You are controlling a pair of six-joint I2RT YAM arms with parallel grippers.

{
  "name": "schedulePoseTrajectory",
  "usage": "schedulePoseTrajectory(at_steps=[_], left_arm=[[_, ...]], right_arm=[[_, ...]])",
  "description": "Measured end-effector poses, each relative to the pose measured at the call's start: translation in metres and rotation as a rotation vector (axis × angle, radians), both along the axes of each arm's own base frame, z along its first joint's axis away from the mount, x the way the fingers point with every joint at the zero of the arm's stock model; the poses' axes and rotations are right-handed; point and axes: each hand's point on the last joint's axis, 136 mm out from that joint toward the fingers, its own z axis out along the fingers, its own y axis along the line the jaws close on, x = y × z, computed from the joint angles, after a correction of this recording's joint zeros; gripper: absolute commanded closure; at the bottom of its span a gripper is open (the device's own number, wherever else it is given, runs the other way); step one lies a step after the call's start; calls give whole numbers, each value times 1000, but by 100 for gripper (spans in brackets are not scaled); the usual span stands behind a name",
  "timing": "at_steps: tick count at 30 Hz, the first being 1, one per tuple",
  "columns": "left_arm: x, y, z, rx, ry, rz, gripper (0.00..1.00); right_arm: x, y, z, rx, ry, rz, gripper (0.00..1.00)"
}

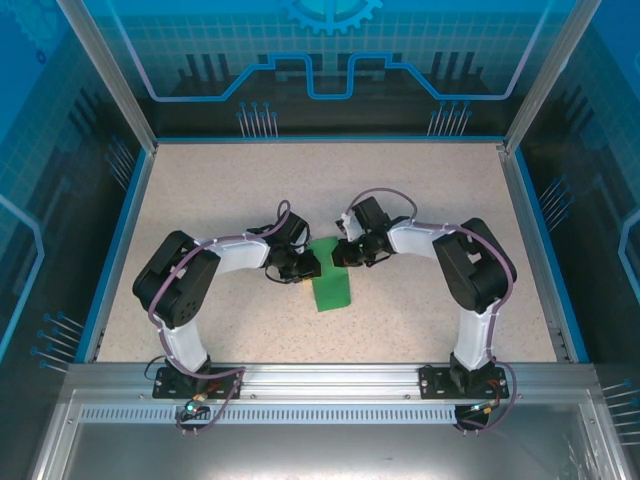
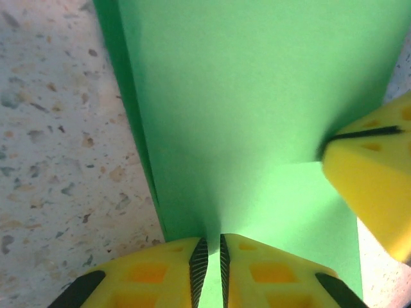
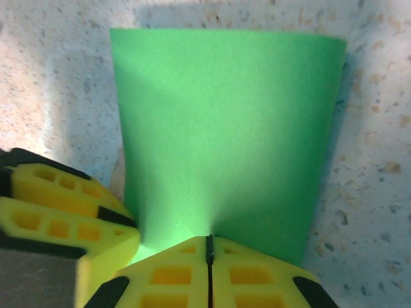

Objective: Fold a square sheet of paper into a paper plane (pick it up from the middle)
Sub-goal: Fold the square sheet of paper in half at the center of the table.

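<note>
Left gripper (image 1: 303,268) and right gripper (image 1: 347,252) meet tip to tip over the square sheet of paper (image 1: 331,288) from above, forearms angled inward. From your left wrist, the jaws press down on the sheet, slightly apart, paper stretching ahead; your right wrist shows a clamp (an early fold, I judge), so next bring edge squarely onto edge.

Speckled beige table (image 1: 200,190) enclosed by blue-patterned transparent walls (image 1: 330,50).
</note>
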Motion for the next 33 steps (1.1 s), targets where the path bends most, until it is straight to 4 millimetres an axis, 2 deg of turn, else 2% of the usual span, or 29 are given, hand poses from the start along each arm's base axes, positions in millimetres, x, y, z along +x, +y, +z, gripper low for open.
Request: schedulePoseTrajectory(at_steps=[4, 9, 14, 21, 33], left_arm=[[0, 0, 0, 1, 1, -1, 80], [0, 0, 0, 4, 2, -2, 80], [0, 0, 0, 6, 3, -3, 80], [0, 0, 0, 11, 1, -4, 80], [0, 0, 0, 13, -1, -3, 80]], right_arm=[[7, 4, 17, 26, -37, 1, 93], [12, 7, 24, 38, -57, 1, 93], [21, 11, 15, 34, -50, -1, 93], [21, 5, -12, 0, -4, -7, 93], [35, -13, -13, -5, -19, -38, 93]])
